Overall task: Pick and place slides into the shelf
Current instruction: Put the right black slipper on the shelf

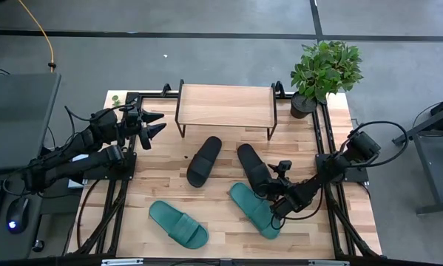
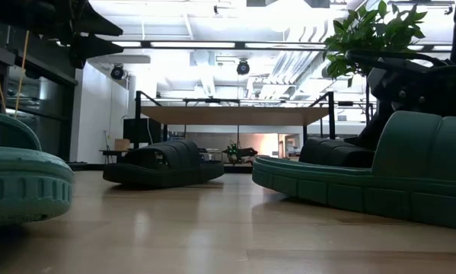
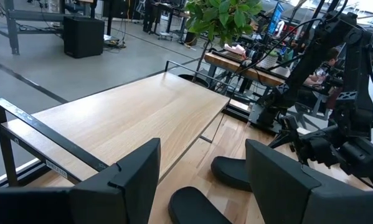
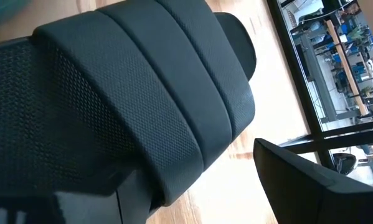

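At the left of the high view the left pincer (image 1: 156, 124) hangs beside the shelf's left end, its fingers spread with nothing between them. The shelf (image 1: 225, 106) stands at the upper middle of the tabletop (image 1: 154, 185), its long side running left to right.

Lower left, one teal slide (image 1: 177, 224) lies with its long axis slanting from upper left to lower right. In the middle, a black slide (image 1: 204, 160) slants from upper right to lower left, just below the shelf. Right of it the second black slide (image 1: 254, 169) runs from upper left to lower right, and the second teal slide (image 1: 254, 210) lies alongside it on the same slant.

The right pincer (image 1: 275, 198) sits low over that pair, covering the black one's lower end. In the right wrist view its fingers stand wide on either side of a black strap (image 4: 155, 81); whether they press it is hard to tell. A potted plant (image 1: 322, 70) occupies the upper right.
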Available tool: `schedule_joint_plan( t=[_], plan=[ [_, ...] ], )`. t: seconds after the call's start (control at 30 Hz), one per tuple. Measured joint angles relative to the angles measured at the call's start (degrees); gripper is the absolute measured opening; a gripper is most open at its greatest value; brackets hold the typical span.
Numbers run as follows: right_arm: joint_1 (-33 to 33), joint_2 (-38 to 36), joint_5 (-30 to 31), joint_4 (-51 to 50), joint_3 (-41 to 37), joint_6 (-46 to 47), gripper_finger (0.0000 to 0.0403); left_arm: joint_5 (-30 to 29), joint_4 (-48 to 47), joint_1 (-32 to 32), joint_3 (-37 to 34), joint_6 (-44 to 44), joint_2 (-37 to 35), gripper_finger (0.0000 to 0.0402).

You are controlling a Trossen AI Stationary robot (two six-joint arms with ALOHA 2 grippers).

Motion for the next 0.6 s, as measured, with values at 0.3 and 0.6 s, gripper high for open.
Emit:
schedule_joint_plan(
  t=[0.3,0.6],
  plan=[
    [0.0,0.01,0.11,0.7,0.0,0.02,0.0182,-0.9,0.0,-0.01,0.0,0.02,0.0,0.0216],
    [0.0,0.01,0.33,0.6,0.0,0.02,0.0045,-2.21,-0.02,0.0,0.0,0.02,-0.01,0.0216]
  ],
)
